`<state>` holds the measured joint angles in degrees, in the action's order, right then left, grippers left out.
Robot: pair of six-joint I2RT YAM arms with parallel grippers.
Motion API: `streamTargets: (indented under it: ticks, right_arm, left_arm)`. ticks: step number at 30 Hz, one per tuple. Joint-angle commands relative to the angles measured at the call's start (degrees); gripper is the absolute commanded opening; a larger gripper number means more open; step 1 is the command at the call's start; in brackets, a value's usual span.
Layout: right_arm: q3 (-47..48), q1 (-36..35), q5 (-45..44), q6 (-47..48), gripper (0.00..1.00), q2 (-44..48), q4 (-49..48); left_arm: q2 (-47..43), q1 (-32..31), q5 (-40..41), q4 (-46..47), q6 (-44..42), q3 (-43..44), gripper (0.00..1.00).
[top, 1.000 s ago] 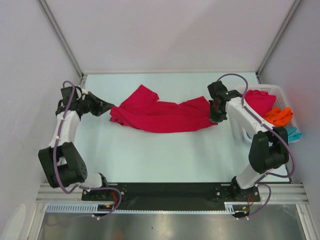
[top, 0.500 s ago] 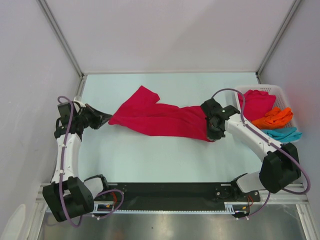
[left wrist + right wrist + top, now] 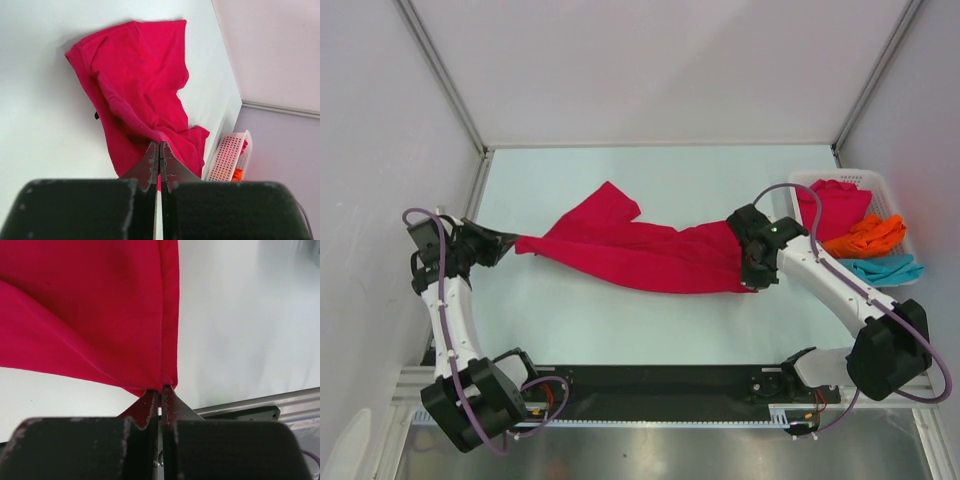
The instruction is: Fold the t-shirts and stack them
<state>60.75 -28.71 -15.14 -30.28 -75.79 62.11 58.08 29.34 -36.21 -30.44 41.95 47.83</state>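
A crimson red t-shirt (image 3: 630,248) hangs stretched across the table between my two grippers. My left gripper (image 3: 510,243) is shut on its left end; the left wrist view shows the cloth (image 3: 140,95) pinched at the fingertips (image 3: 159,146). My right gripper (image 3: 752,272) is shut on its right end, with the cloth (image 3: 100,315) pinched at the tips (image 3: 160,389). Another red shirt (image 3: 835,205), an orange one (image 3: 865,235) and a teal one (image 3: 888,268) lie in the basket.
The white slatted basket (image 3: 880,185) stands at the table's right edge, close behind my right arm; it also shows in the left wrist view (image 3: 227,157). Grey walls close the table in on three sides. The black front rail (image 3: 650,380) runs along the near edge.
My left gripper has pulled left and toward the near edge, and my right gripper has moved toward the near edge. The red shirt is drawn out longer and lower across the table.
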Motion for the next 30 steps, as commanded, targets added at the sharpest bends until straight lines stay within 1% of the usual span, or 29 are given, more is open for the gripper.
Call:
streamTargets:
  ticks: [1, 6, 14, 18, 22, 23, 24, 25, 26, 27, 29, 30]
  right_arm:
    - [-0.4, -0.7, -0.7, -1.6, 0.00, 1.3, 0.7]
    - [-2.4, -2.6, 0.9, -3.5, 0.00, 2.7, -0.2]
    - [-6.5, -5.3, 2.1, -7.5, 0.00, 7.7, 0.0]
    - [-8.5, -5.6, 2.8, -8.3, 0.00, 9.5, -0.2]
    - [-9.9, -6.0, 3.1, -9.0, 0.00, 11.7, 0.4]
    - [-10.3, -6.1, 2.9, -9.3, 0.00, 12.2, 0.6]
    - [-10.7, -6.1, 3.0, -9.3, 0.00, 12.7, 0.6]
    - [-11.3, -6.0, 3.0, -9.4, 0.02, 13.0, 0.6]
    - [-11.4, -6.1, 3.1, -9.4, 0.06, 13.5, 0.6]
    - [-11.5, -6.0, 3.2, -9.2, 0.22, 13.6, 0.6]
    - [-11.4, -6.2, 3.5, -9.1, 0.26, 13.5, 0.6]
    - [-11.1, -6.3, 3.8, -9.2, 0.31, 13.4, 0.6]
  left_arm:
    - [-0.2, 0.6, -1.6, 2.5, -0.6, -0.5, 0.00]
    - [0.0, 0.5, -3.3, 2.0, -3.4, -0.7, 0.01]
    - [-1.2, 0.1, -4.4, 1.4, -4.6, -1.6, 0.00]
    - [-3.1, 0.0, -3.9, 0.0, -4.6, -1.7, 0.01]
    - [-5.7, 0.0, -1.3, -2.3, -4.3, -0.9, 0.00]
    - [-6.1, 0.1, -0.9, -2.8, -4.3, -0.8, 0.01]
    - [-7.2, 0.0, -0.6, -3.5, -4.2, -0.7, 0.03]
    - [-7.5, 0.0, -0.6, -3.5, -4.0, -1.1, 0.07]
    - [-7.8, 0.0, -1.1, -3.5, -3.8, -1.3, 0.13]
    - [-8.2, 0.0, -1.2, -3.2, -3.6, -1.4, 0.35]
    - [-8.6, 0.0, -1.3, -3.1, -3.7, -1.4, 0.60]
    - [-8.6, 0.1, -1.3, -3.2, -3.9, -1.3, 0.80]
